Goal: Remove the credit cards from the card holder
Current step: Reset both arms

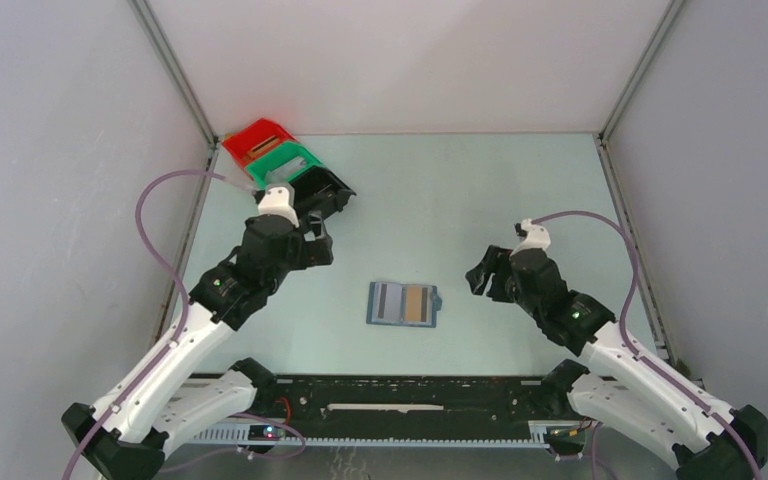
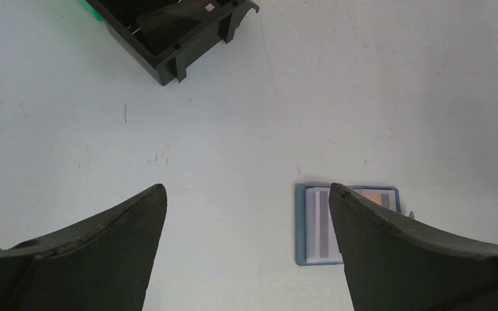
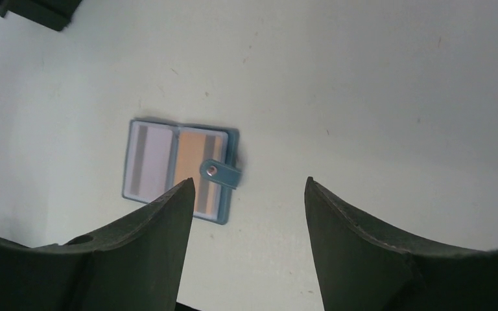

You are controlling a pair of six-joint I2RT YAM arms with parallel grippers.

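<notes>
The blue card holder [image 1: 403, 304] lies open and flat on the table between my two arms. Its left half shows a pale grey face with a dark stripe [image 3: 148, 162], its right half a tan striped face [image 3: 191, 162]. I cannot tell whether these faces are the credit cards or the holder's own panels. A small strap with a stud [image 3: 220, 173] folds over the right edge. My left gripper [image 1: 316, 243] hangs open to the upper left of the holder [image 2: 311, 227], nothing between its fingers. My right gripper [image 1: 482, 276] is open just right of it, also holding nothing.
Red [image 1: 255, 138], green [image 1: 285, 160] and black [image 1: 325, 190] plastic bins stand in a row at the back left, behind the left arm. The black bin [image 2: 168, 32] shows at the top of the left wrist view. Grey walls enclose the table.
</notes>
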